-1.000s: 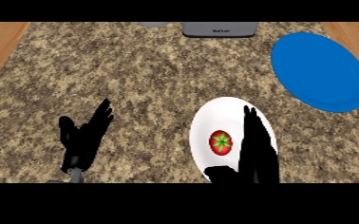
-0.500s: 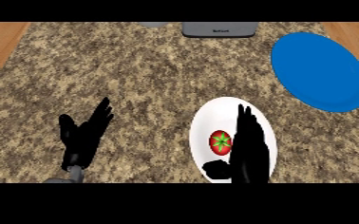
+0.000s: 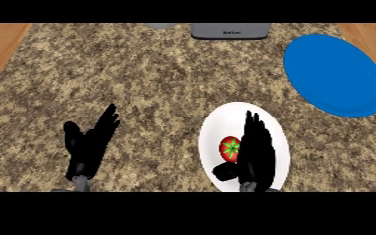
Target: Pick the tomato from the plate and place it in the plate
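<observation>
A red tomato (image 3: 228, 148) with a green stem lies on the white plate (image 3: 220, 129) at the lower middle right. My right hand (image 3: 253, 152) is over that plate, fingers straight and pointing away, touching the tomato's right side, thumb below it. The hand is open and covers part of the tomato. A blue plate (image 3: 330, 74) lies at the right edge, bare. My left hand (image 3: 88, 147) rests open at the lower left, fingers up.
A grey appliance (image 3: 229, 30) stands at the counter's back edge, with a grey round object (image 3: 160, 25) to its left. Wooden floor strips show at both upper corners. The speckled countertop (image 3: 132, 79) stretches between the hands and the back.
My right hand has shifted slightly left, closing against the tomato's right side. The left hand and both plates have stayed put.
</observation>
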Motion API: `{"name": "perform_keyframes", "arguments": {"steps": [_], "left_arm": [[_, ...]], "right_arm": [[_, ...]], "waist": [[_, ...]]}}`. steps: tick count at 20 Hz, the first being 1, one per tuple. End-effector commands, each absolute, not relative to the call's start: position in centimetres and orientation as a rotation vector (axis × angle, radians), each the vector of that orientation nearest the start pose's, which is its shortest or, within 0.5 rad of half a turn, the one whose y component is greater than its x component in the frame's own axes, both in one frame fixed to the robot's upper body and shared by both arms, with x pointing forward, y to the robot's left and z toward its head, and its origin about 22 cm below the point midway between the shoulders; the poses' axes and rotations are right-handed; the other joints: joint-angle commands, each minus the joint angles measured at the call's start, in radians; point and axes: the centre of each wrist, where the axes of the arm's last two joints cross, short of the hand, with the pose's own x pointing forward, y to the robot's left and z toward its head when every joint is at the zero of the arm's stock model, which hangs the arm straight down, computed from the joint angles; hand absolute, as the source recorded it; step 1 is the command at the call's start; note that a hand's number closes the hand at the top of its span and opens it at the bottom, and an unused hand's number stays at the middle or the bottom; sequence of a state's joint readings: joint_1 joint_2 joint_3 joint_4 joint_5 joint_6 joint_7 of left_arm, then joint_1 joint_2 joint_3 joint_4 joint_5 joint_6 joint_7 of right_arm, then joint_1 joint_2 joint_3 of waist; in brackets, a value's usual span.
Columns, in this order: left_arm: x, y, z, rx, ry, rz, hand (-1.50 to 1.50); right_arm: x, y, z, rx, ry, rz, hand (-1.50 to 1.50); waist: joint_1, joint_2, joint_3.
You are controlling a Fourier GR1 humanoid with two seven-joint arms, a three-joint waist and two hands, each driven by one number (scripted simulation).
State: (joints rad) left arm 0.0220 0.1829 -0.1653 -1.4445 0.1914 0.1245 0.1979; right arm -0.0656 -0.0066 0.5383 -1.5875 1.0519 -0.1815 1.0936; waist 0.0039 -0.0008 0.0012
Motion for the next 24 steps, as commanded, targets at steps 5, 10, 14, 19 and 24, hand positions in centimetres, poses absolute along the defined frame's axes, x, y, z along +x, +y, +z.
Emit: {"name": "perform_keyframes", "arguments": {"steps": [5,10,14,19,24], "left_arm": [[23.0,24.4,-4.2,0.001,-1.183,-0.010,0.00],[22.2,25.7,-4.5,-0.004,-1.174,0.001,0.00],[21.5,24.1,-3.2,-0.002,-1.194,-0.008,0.00],[22.6,24.1,-2.5,0.003,-1.200,0.010,0.00],[22.8,23.0,-3.7,-0.003,-1.187,0.007,0.00]], "right_arm": [[23.2,-8.6,-1.8,-0.913,-0.783,0.644,1.50],[23.6,-10.0,-1.3,-0.959,-0.802,0.648,1.50],[21.9,-10.3,-0.6,-1.007,-0.829,0.662,1.50],[20.2,-10.9,0.5,-0.948,-1.133,0.852,1.50],[19.6,-10.5,3.9,-0.802,-1.559,0.963,1.50]], "waist": [[0.002,0.002,-0.001],[-0.001,0.001,-0.001],[-0.002,0.000,-0.001],[-0.003,-0.003,-0.001],[-0.006,-0.002,0.000]]}}
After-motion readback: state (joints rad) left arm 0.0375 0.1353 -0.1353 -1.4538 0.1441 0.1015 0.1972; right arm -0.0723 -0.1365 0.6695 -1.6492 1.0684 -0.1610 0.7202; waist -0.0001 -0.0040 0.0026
